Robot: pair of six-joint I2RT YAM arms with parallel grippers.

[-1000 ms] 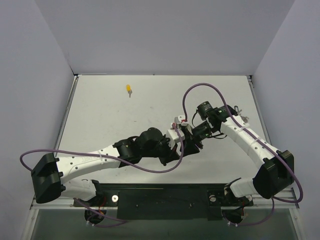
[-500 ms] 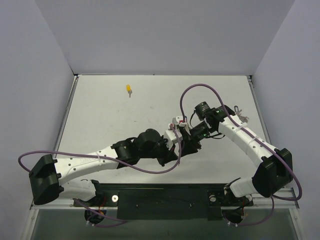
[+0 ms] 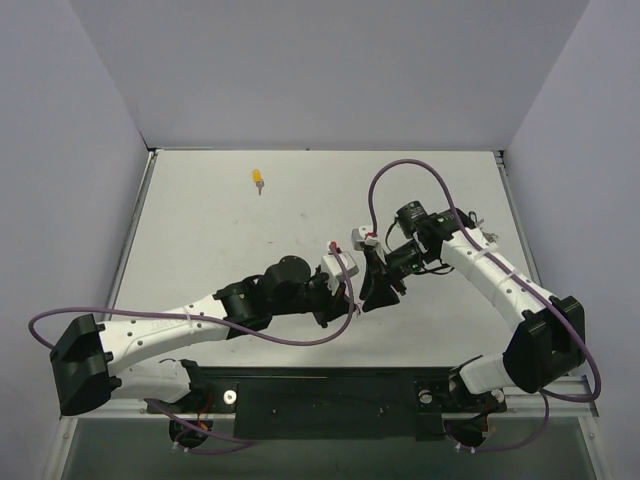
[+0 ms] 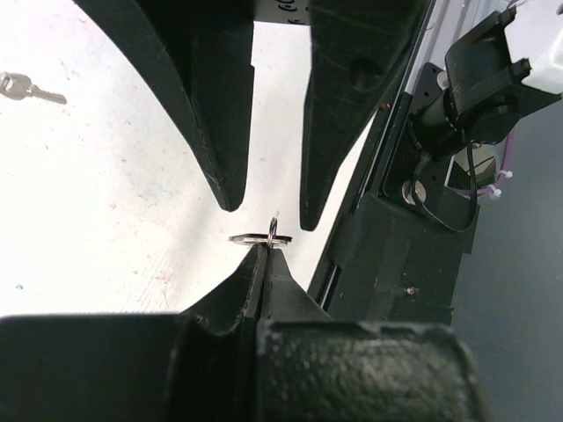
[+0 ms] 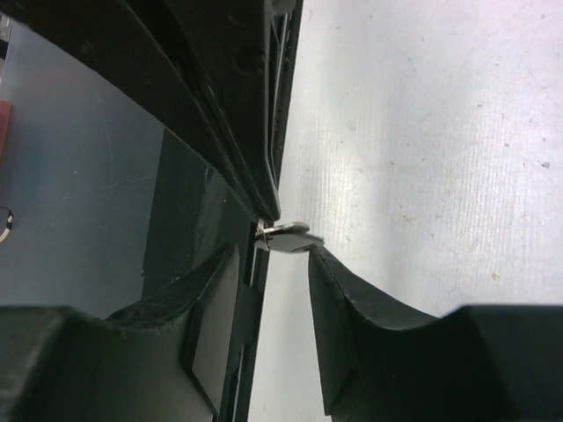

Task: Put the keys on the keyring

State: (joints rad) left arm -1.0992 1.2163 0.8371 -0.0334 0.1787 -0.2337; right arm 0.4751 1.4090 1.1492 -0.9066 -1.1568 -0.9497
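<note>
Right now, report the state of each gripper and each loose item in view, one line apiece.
left gripper: shut on the silver metal piece.
silver metal piece: pinched at the left fingertips, at the mouth of the right gripper's gap.
right gripper: open, gripping nothing.
yellow key: lying loose on the table, far from both grippers.
grey key: lying flat, untouched.

White arms (image 3: 160, 330), black joints (image 3: 290, 280), black fingers (image 4: 211, 105), purple cables (image 3: 405, 163).
</note>
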